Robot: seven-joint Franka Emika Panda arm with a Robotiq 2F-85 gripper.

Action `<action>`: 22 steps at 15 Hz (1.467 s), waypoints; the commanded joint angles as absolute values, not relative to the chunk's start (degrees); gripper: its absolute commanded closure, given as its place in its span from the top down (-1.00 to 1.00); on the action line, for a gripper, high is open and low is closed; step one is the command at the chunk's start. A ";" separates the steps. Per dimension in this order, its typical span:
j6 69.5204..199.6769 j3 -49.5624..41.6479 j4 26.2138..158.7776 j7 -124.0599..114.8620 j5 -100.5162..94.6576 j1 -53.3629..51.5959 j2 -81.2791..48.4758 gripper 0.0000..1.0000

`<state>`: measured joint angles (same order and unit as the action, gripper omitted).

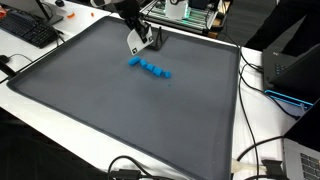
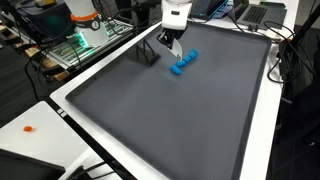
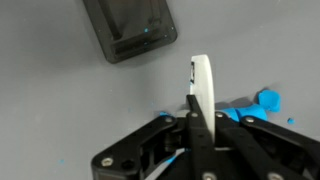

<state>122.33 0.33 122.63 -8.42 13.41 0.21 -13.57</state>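
Note:
My gripper is shut on a thin white flat piece that stands upright between the fingers. In both exterior views the gripper hangs low over the far part of a dark grey mat. A row of small blue blocks lies on the mat just beside the fingers. A small dark stand sits on the mat close by, on the other side of the gripper.
The mat lies on a white table. A keyboard and cables lie off the mat's edges. A laptop and a green-lit rack stand beyond it. A small orange item lies on the table.

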 commanded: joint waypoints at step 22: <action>137.36 -1.81 145.13 -41.72 29.64 1.00 -3.00 -0.98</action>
<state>135.03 -1.70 142.01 -41.10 26.36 0.62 -4.81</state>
